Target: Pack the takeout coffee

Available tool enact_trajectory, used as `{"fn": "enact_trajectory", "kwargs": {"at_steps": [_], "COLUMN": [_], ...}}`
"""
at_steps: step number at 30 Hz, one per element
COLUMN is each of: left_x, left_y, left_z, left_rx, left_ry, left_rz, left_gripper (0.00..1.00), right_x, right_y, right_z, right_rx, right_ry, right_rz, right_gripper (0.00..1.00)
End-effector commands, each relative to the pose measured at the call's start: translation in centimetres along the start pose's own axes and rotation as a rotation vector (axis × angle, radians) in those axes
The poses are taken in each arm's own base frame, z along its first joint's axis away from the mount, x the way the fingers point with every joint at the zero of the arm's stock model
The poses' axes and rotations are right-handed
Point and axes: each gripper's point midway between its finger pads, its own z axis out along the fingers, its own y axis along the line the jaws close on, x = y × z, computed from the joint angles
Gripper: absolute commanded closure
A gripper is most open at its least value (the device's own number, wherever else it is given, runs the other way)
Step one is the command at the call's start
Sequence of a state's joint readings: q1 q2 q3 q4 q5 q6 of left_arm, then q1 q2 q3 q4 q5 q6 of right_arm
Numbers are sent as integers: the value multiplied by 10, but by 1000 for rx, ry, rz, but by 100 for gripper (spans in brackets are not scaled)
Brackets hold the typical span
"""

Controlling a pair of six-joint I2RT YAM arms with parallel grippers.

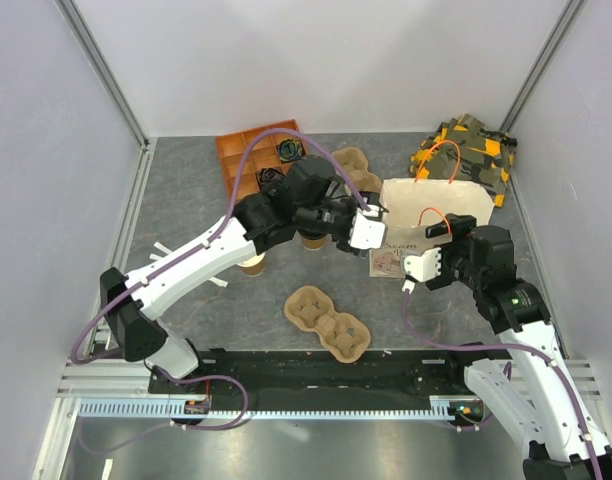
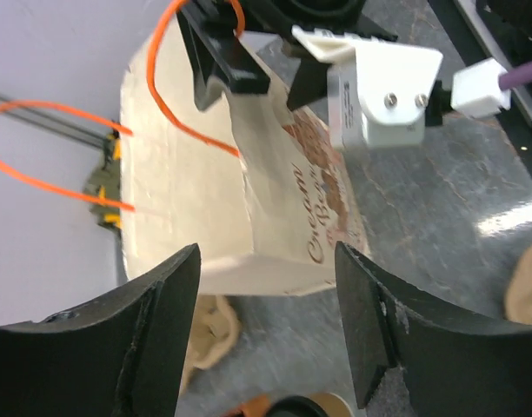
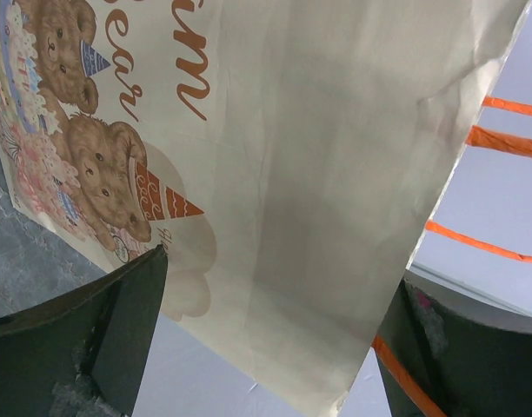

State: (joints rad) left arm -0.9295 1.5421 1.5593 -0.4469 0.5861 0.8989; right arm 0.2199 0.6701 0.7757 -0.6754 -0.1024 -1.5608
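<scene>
The takeout coffee (image 1: 311, 241) stands under my left arm, mostly hidden; its black lid (image 2: 314, 407) shows at the bottom edge of the left wrist view. My left gripper (image 1: 374, 213) is open and empty (image 2: 266, 321), just left of the cream paper bag (image 1: 431, 203) with bear print and orange handles (image 2: 214, 200). My right gripper (image 1: 438, 230) is open at the bag's front wall, near an orange handle. In the right wrist view the bag's wall (image 3: 318, 174) fills the space between the wide-open jaws (image 3: 275, 347). A brown pulp cup carrier (image 1: 328, 322) lies empty at the near middle.
A lidless tan cup (image 1: 251, 263) stands beside my left forearm. A second pulp carrier (image 1: 351, 164) and an orange divided tray (image 1: 248, 160) lie at the back. A camouflage bag (image 1: 468, 150) sits at the back right. White walls stand on both sides.
</scene>
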Motion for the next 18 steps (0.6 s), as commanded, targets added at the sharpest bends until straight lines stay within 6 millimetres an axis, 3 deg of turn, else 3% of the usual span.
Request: {"fn": "enact_trajectory", "kwargs": {"at_steps": [1,11,14,18], "left_x": [-22,11,13,14], "left_y": [17,13,13,8], "left_z": [20,56,58,53], "left_rx": [-3,39,41,47], "left_ry": [-68,-11,-10,-3], "left_rz": [156,151,155,178], "left_gripper": [32,41,55,81], "right_x": [3,11,14,25], "right_y": [-11,-21,-28,-34], "right_z": [-4,-4,-8,-12], "right_rx": [16,49,83,112], "right_ry": [19,70,87,149], "right_rz": [-17,-23,-34,-31], "right_gripper": [2,2,2,2]}}
